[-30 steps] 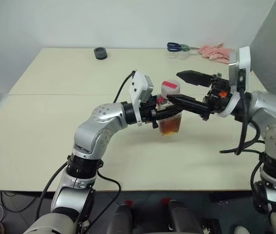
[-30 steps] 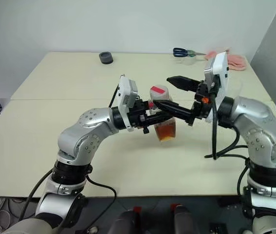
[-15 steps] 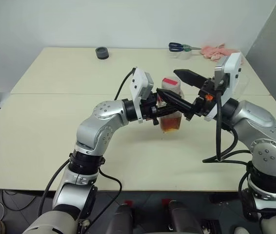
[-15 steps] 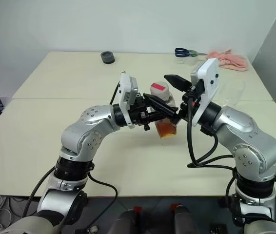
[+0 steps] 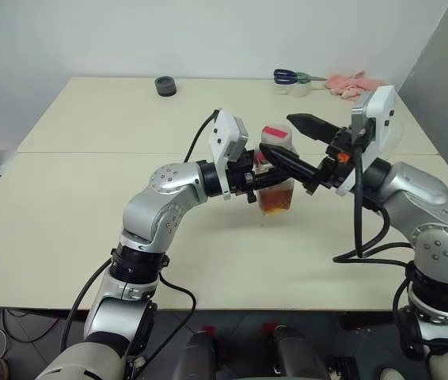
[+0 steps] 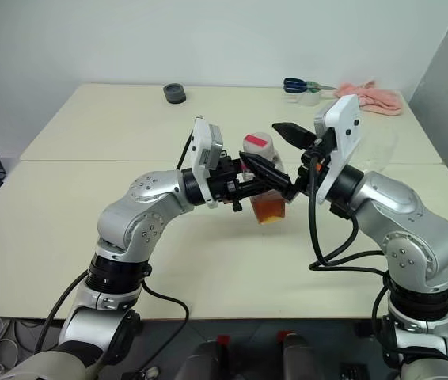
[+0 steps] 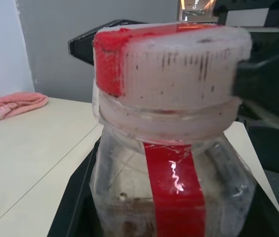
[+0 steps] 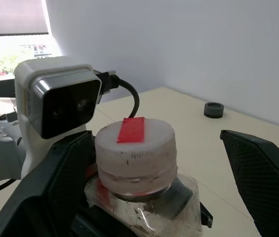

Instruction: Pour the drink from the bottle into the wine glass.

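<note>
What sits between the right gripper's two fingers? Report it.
The bottle's cap, still screwed on, sits between the open right gripper's spread fingers in the right wrist view. The left gripper holds the bottle.

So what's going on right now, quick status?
Left gripper shut on bottle. Right gripper open around cap. Cap on, no pour yet. Nothing in the way.

Left arm: you have it bent at the elbow, forearm reaching toward the robot's right at chest height.
Left gripper [image 5: 262,176]: your fingers are clamped tight on the bottle [image 5: 276,184], just under its neck.
Right arm: you have it folded in from the right, wrist cocked toward the left.
Right gripper [image 5: 290,141]: jaws spread wide, one finger [image 8: 265,168] on each side of the cap [image 8: 135,149], touching nothing.
</note>
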Controlling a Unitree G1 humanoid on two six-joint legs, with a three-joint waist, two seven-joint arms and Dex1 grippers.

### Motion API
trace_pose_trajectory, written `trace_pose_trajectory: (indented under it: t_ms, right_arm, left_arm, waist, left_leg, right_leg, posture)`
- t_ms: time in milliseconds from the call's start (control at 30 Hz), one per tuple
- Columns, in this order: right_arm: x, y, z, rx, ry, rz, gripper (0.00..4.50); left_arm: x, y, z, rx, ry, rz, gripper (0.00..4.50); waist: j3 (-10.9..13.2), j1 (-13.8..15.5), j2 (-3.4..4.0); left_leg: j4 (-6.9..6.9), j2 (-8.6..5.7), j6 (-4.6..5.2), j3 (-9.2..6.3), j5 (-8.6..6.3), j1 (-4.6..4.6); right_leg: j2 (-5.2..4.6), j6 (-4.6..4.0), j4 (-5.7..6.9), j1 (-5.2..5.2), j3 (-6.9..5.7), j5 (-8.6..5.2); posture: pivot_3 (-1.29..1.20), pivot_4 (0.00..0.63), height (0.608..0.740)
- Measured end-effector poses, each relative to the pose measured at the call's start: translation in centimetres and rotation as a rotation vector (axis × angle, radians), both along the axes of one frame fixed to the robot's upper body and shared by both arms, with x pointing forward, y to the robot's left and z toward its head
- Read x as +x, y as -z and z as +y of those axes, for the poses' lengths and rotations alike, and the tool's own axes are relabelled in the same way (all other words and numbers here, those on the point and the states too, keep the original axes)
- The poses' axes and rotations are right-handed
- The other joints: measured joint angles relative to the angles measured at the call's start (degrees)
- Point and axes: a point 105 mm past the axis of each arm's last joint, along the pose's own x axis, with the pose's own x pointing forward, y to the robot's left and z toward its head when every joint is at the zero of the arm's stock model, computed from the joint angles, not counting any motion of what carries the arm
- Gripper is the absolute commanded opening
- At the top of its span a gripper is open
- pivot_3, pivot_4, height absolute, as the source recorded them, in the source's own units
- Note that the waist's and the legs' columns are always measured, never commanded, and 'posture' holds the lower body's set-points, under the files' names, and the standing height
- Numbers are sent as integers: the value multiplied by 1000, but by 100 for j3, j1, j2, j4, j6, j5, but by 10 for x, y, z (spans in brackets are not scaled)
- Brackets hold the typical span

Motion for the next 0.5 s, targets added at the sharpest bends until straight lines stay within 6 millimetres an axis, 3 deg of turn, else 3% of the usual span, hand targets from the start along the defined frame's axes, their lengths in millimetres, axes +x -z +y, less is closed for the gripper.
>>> trace_pose_trajectory:
  t_ms: [500]
  right_arm:
    - [-2, -3, -6, -15, -17, 5, 4425]
  left_arm:
    - [0, 0, 0, -1, -1, -2, 1845]
  waist:
    - [0, 1, 0]
  left_leg:
    - [0, 0, 0, 1, 0, 0]
  right_leg:
    - [0, 0, 0, 0, 0, 0]
  posture:
    - [0, 150, 740]
